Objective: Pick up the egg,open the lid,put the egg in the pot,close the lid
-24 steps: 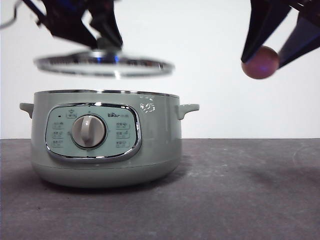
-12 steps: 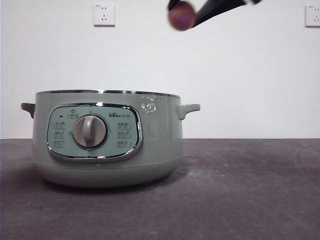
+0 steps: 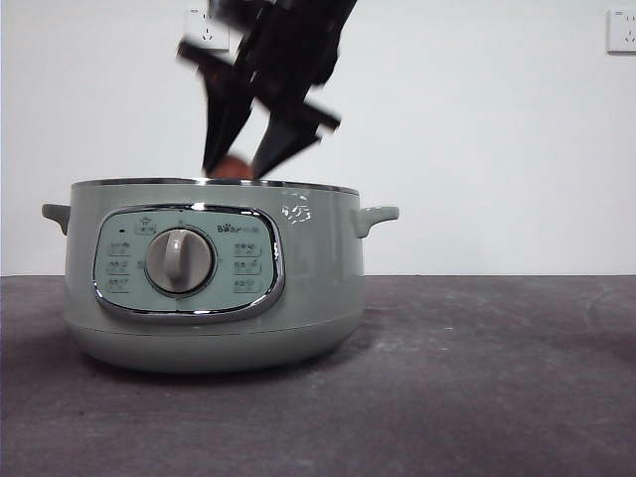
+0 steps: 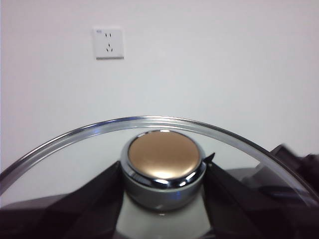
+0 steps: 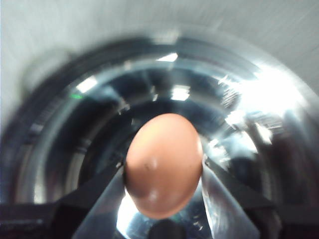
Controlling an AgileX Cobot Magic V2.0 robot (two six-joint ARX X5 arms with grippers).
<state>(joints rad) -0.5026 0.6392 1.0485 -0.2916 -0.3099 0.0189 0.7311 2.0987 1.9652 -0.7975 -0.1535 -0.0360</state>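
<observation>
1. Right gripper [image 5: 163, 199] was clamped on the egg [image 5: 163, 164], one jaw on each side; the right wrist view looked past the egg into the shiny metal inside of the pot [image 5: 249, 114].
2. In the front view the same right gripper [image 3: 238, 169] came down from the top, tilted, tips at the pot's open rim; the egg [image 3: 233, 169] showed only as a small orange patch just above the rim.
3. Left gripper [image 4: 162, 174] was closed on the knob [image 4: 163, 164] of the lid [image 4: 99, 130], jaws at both sides of the knob; lid off the pot, out of the front view.
4. Writing: "Bear" logo [image 3: 230, 230] on the control panel [image 3: 187, 262] above the grey dial [image 3: 179, 260]; small button labels unreadable.
5. Pot [image 3: 318, 288] stood on the dark table [image 3: 477, 378], lidless, a side handle [image 3: 378, 216] showing.
6. Wall socket [image 4: 108, 43] appeared behind the lid in the left wrist view; another socket [image 3: 621, 30] at the front view's top right.
</observation>
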